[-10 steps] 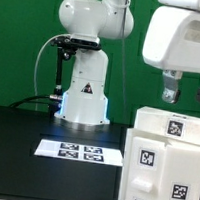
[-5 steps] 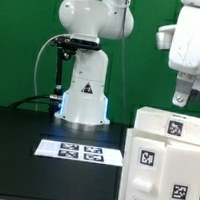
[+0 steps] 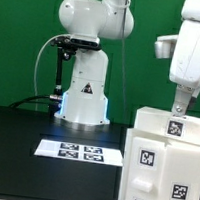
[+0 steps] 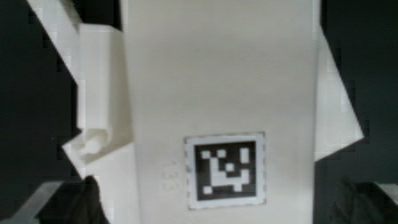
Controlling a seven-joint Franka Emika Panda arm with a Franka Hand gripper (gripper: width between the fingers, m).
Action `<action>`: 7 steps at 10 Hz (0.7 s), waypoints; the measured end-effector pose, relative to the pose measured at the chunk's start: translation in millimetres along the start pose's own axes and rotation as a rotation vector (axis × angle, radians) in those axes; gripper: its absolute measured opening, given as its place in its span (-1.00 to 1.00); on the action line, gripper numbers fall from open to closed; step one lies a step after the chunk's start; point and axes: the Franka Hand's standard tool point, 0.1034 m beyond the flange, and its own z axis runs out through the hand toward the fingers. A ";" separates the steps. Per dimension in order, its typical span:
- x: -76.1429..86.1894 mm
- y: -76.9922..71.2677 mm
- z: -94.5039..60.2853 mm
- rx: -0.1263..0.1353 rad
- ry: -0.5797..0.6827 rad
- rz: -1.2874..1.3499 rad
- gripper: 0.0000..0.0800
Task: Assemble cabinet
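Item: cabinet, white plastic, several black-and-white marker tags on its top and front faces. Stood on the black table, at the exterior view's right of the marker board and just beside it. Tool: hung directly above the cabinet's top panel, fingers pointing down close over a top tag; the fingers were spread open. Wrist view: a white cabinet panel bearing one tag, filling the middle of the frame.

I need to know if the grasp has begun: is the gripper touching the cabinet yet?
Cannot tell. In the exterior view the gripper hangs right at the top edge of the cabinet, with no plain gap or contact; the wrist view shows the cabinet, with the fingertips at the bottom corners of the picture.
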 end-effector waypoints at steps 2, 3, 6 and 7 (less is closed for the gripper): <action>-0.5 -2.8 5.5 0.006 -0.004 0.007 0.62; -0.2 -3.7 8.1 0.008 -0.006 0.013 0.62; -2.0 -2.8 13.2 0.005 -0.004 0.031 0.62; -2.8 -2.2 13.5 0.005 -0.004 0.037 0.62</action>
